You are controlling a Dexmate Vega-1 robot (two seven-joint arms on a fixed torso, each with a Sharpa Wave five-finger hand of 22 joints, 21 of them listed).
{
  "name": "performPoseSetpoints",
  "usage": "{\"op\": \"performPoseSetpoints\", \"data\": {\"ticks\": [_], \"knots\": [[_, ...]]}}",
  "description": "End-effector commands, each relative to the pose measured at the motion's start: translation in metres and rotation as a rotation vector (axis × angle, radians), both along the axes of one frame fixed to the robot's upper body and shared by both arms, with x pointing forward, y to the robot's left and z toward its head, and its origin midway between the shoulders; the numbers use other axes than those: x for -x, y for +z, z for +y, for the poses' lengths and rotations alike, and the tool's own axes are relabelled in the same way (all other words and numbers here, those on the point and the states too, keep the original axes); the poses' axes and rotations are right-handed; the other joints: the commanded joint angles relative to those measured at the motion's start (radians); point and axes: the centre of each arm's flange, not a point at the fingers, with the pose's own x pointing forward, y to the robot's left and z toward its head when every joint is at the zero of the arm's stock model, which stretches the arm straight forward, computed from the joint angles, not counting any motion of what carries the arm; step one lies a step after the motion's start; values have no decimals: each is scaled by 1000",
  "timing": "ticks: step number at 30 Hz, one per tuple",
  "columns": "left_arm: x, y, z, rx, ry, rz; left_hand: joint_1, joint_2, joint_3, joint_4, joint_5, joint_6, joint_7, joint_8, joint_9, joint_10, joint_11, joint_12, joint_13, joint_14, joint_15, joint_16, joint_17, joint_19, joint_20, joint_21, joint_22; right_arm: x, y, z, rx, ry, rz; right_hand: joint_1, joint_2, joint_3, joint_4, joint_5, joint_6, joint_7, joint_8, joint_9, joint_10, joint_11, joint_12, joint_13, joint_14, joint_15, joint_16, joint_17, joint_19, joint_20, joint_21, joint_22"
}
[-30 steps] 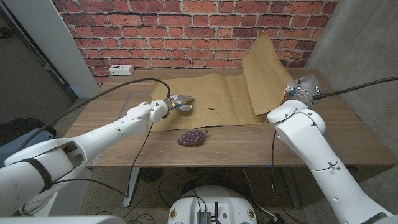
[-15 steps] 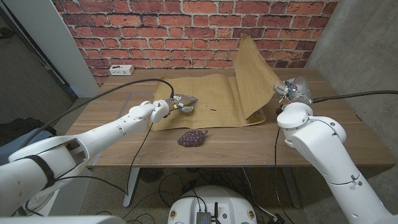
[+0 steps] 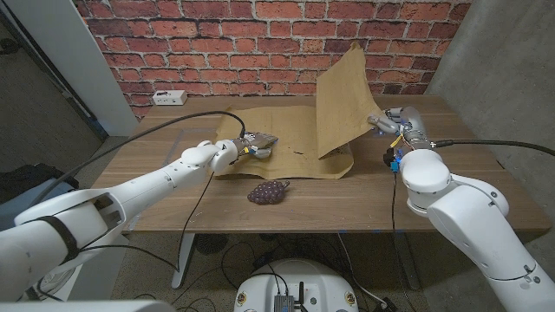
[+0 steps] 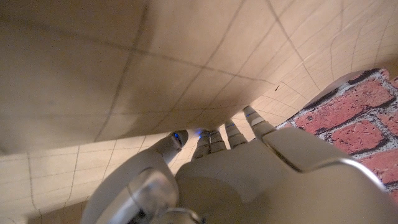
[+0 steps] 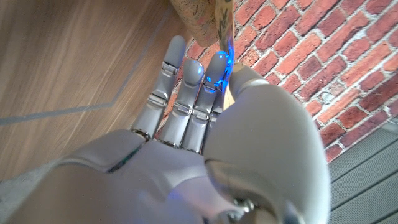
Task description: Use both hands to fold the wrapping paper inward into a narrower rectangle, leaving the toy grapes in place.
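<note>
Brown wrapping paper [image 3: 290,143] lies across the middle of the wooden table [image 3: 156,178]. Its right part [image 3: 342,100] stands lifted as a tall flap, leaning toward the middle. My right hand [image 3: 387,121] pinches that flap's outer edge; in the right wrist view the paper edge [image 5: 219,15] sits at the tips of my right hand [image 5: 186,124]. My left hand [image 3: 245,146] lies open on the paper's left part; in the left wrist view my left hand [image 4: 236,168] is over the sheet [image 4: 124,74]. The purple toy grapes [image 3: 267,191] rest on bare wood just in front of the paper.
A white power strip [image 3: 168,96] lies at the table's back left corner. A black cable [image 3: 186,117] arcs over the table to my left wrist. The brick wall [image 3: 260,35] stands close behind the table.
My right hand has swung left and slightly back, carrying the raised right flap toward the middle of the sheet. The left hand stays at the left edge.
</note>
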Motion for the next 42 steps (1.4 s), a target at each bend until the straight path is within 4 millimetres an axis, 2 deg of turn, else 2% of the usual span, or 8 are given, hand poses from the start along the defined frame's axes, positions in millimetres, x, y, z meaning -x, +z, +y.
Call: {"op": "performPoseSetpoints", "data": {"ticks": [1, 10, 16, 24, 31, 42], "knots": [[0, -7, -5, -19, -3, 15, 12, 43, 1, 5, -2, 37, -28, 12, 129, 3, -6, 5, 5, -4, -16, -2, 0, -2, -5, -6, 1, 11, -2, -4, -70, 226, -96, -2, 8, 11, 0, 9, 70, 73, 8, 123, 2, 11, 6, 5, 34, -35, 1, 6, -8, 1, 10, -1], [-1, -10, -7, -18, -8, 19, 11, 43, -1, 6, -3, 33, -29, 13, 129, -2, -6, 5, 5, -7, -17, -2, 0, -3, -6, -7, 1, 20, -6, -15, -177, 296, -205, -8, 9, 21, 2, 19, 66, 72, 8, 131, -1, 8, 6, 7, 31, -40, -2, 9, -14, -2, 21, -6], [-2, -11, -8, -18, -12, 21, 11, 43, -1, 6, -4, 32, -30, 14, 129, -3, -6, 6, 5, -9, -17, -2, 0, -3, -6, -7, 1, 19, -8, -15, -207, 343, -200, -11, 8, 27, 1, 24, 62, 73, 7, 137, -2, 6, 4, 4, 29, -42, -4, 9, -19, -7, 28, -9], [-2, -11, -8, -15, -19, 21, 11, 44, -2, 7, -4, 30, -31, 14, 128, -3, -6, 7, 5, -10, -18, -1, 0, -3, -6, -7, 1, 21, -10, -14, -181, 217, -114, -12, 14, 37, 0, 29, 51, 79, -3, 135, -7, 9, -10, -17, 25, -44, -8, 9, -26, -8, 41, -14], [-3, -10, -8, -15, -20, 19, 11, 43, -3, 7, -5, 28, -34, 15, 128, -6, -7, 7, 5, -11, -20, 0, 0, -4, -6, -7, 1, 7, -3, -6, -59, 267, 35, -10, 16, 42, -3, 30, 46, 82, -8, 136, -12, 13, -12, -21, 23, -41, -8, 10, -35, -4, 49, -18], [-4, -10, -6, -8, -20, 19, 10, 44, -3, 8, -6, 24, -35, 15, 128, -8, -6, 8, 5, -12, -18, 1, 0, -5, -7, -7, 1, -9, -1, 4, -11, 324, 72, -7, 20, 42, -4, 29, 43, 82, -14, 137, -20, 14, -13, -21, 12, -40, -4, 12, -46, -1, 63, -26]]}}
